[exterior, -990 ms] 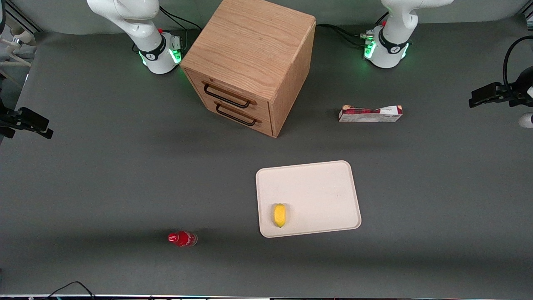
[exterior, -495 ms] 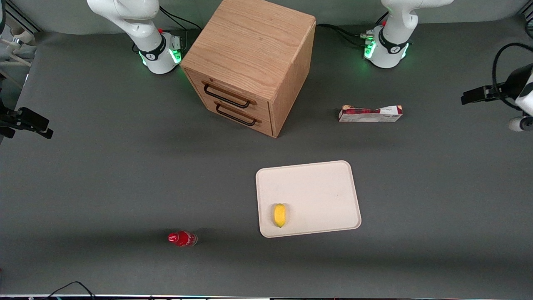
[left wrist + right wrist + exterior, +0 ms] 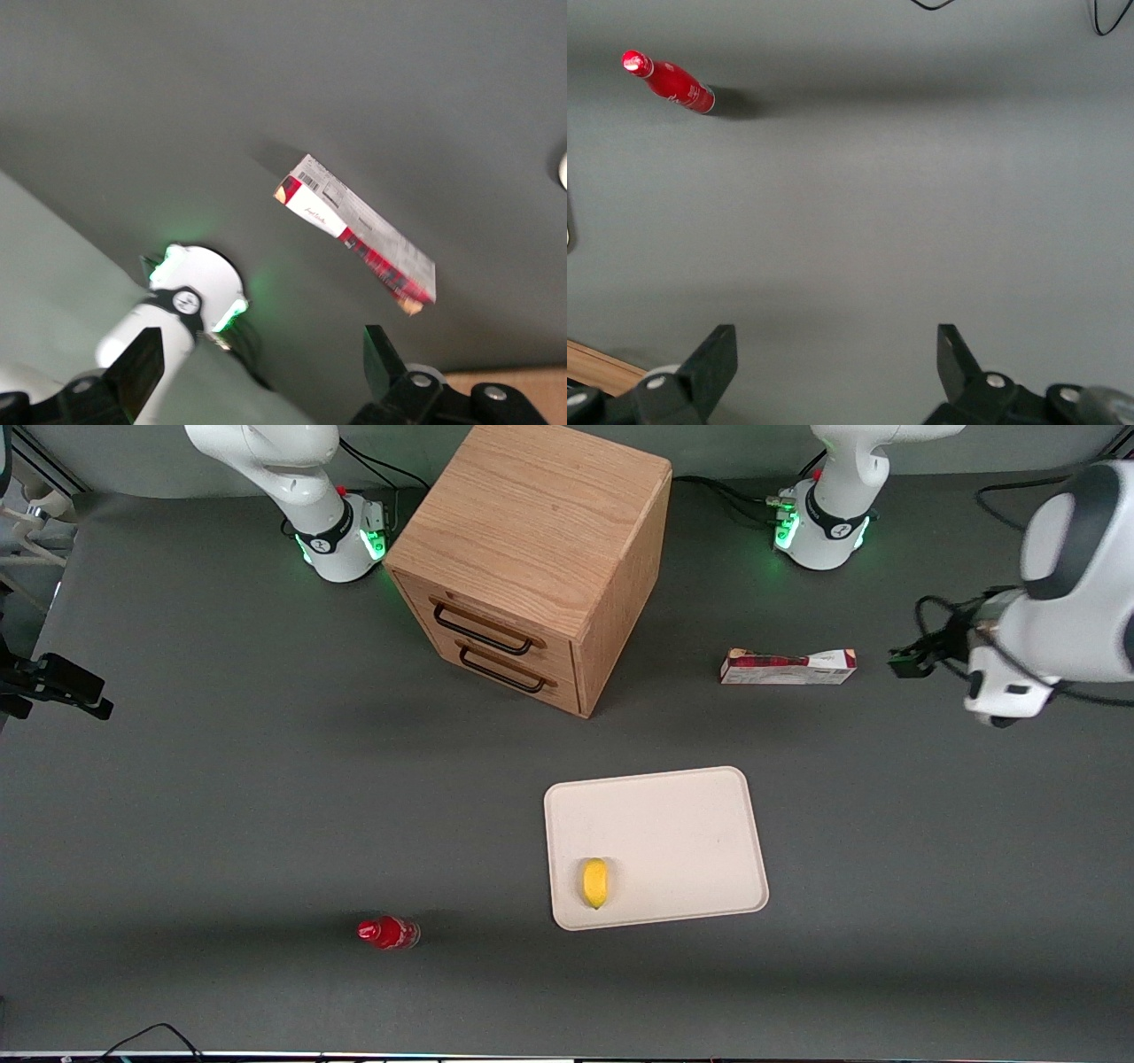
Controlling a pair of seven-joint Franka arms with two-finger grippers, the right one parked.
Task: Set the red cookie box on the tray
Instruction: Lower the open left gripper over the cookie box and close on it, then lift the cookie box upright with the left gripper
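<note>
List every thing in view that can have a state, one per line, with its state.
red cookie box: lying flat on the table, not on the tray, ungripped.
tray: flat on the table, holding only a lemon.
lemon: resting on the tray, near its edge.
gripper: open, above the table, apart from the red cookie box.
drawer cabinet: both drawers shut.
red bottle: standing upright on the table, capped.

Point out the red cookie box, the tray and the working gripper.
red cookie box (image 3: 788,666): front view, middle of its long side.
tray (image 3: 678,824): front view, bare floor.
gripper (image 3: 261,372): left wrist view, gap between its open fingers.
</note>
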